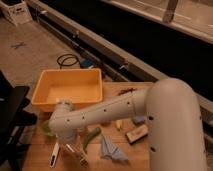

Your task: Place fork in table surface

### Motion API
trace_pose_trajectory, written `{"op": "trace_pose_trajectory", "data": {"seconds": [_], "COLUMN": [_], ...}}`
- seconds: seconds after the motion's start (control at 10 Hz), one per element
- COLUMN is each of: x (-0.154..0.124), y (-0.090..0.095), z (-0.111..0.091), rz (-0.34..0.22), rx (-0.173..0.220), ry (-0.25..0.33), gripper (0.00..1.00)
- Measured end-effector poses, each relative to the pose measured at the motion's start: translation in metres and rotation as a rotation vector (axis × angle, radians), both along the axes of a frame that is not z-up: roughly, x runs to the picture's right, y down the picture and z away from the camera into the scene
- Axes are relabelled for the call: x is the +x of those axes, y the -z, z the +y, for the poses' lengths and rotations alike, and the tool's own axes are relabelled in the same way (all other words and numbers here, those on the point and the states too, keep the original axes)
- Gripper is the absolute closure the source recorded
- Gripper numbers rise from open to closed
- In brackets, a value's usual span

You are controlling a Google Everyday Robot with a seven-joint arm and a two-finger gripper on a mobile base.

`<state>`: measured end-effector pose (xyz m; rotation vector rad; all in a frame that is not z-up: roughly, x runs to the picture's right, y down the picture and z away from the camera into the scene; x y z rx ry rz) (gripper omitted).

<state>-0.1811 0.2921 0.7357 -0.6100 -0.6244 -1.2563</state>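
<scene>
Gripper (71,146) hangs low over the near-left of the table surface (34,159), between the white utensil (54,155) and the green pepper (91,138). My fork (80,157) seems to lie right under it, down at the wood. Clamped or let go? I cannot tell. The move down to the wood looks nearly done, with either grasp or release left.

The surface (131,159) is light-brown wood with plank lines. On it are a yellow tub (65,73), a green pepper (91,138), a grey-blue cloth (111,150) and a white utensil (54,155). The arm (170,115) is white with small dark dots. Its pale grey pincer (74,149) hangs between utensil and pepper.
</scene>
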Motion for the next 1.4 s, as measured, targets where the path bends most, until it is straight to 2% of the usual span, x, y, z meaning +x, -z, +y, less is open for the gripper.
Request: {"op": "trace_pose_trajectory", "data": {"seconds": [0.3, 0.6, 1.0, 1.2, 1.4], "x": [0.012, 0.01, -0.002, -0.002, 0.002], "y": [-0.003, -0.002, 0.002, 0.001, 0.002], "z": [0.009, 0.02, 0.028, 0.033, 0.028], "rz": [-0.019, -0.046, -0.077, -0.073, -0.063], "rx": [-0.03, -0.06, -0.082, -0.097, -0.088], "ry": [-0.033, -0.039, -0.007, 0.024, 0.032], "gripper": [0.35, 0.35, 0.35, 0.35, 0.35]}}
